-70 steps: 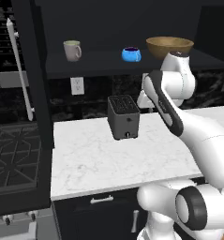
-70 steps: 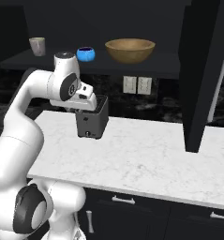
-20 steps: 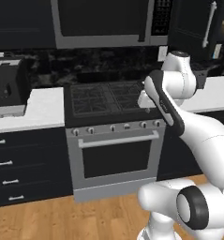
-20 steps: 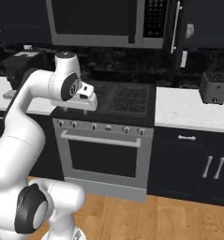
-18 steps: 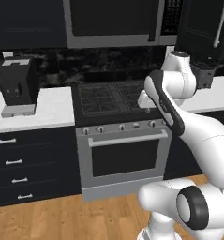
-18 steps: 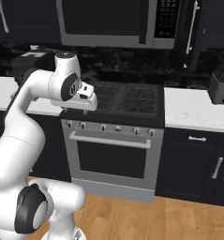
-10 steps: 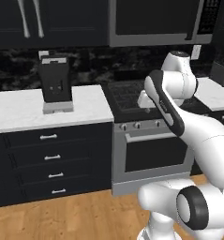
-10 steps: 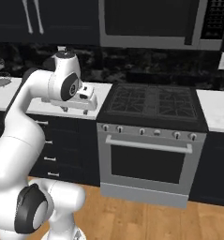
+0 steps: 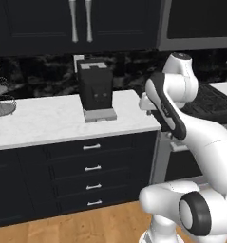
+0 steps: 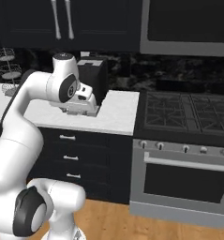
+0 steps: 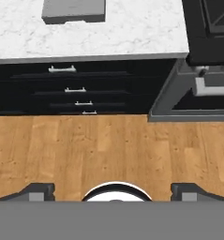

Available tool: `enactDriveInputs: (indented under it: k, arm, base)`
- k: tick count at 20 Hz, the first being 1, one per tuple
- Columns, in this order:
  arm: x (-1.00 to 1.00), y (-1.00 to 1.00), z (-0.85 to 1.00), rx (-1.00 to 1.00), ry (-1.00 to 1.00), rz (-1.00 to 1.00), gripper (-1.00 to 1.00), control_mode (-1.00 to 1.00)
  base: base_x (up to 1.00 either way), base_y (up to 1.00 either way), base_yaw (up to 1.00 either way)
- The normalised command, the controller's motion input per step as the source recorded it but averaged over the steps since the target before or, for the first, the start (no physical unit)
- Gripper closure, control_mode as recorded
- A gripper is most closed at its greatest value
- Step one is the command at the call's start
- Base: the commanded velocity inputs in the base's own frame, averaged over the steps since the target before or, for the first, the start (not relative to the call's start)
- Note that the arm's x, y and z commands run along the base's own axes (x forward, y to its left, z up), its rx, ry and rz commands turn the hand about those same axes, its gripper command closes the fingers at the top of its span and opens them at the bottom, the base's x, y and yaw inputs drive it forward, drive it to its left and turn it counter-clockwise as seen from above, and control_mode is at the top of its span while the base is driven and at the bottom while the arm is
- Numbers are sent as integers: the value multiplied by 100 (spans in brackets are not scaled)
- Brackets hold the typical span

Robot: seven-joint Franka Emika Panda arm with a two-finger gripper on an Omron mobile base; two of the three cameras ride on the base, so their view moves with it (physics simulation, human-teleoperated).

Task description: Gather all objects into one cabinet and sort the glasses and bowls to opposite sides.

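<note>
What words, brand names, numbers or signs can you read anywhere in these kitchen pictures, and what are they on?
None can be read.
Black coffee machine: no label on its front.
Stove: the knobs carry no legible marks.
Microwave: dark front, no text.
Drawers and upper cabinets: plain, with silver handles alone.

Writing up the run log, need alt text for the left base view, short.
A white robot arm rises at the right before a white marble counter bearing a black coffee machine. Dark drawers sit below, dark wall cabinets above, a wire stand at far left.
</note>
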Motion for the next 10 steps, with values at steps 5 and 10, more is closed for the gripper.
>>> enactDriveInputs:
  k: [5,10]
  arm:
    - [0,0,0,0,0,0,-100,100]
    - [0,0,0,0,0,0,-100,100]
  base:
    - [91,66,-6]
    - [-6,51,-4]
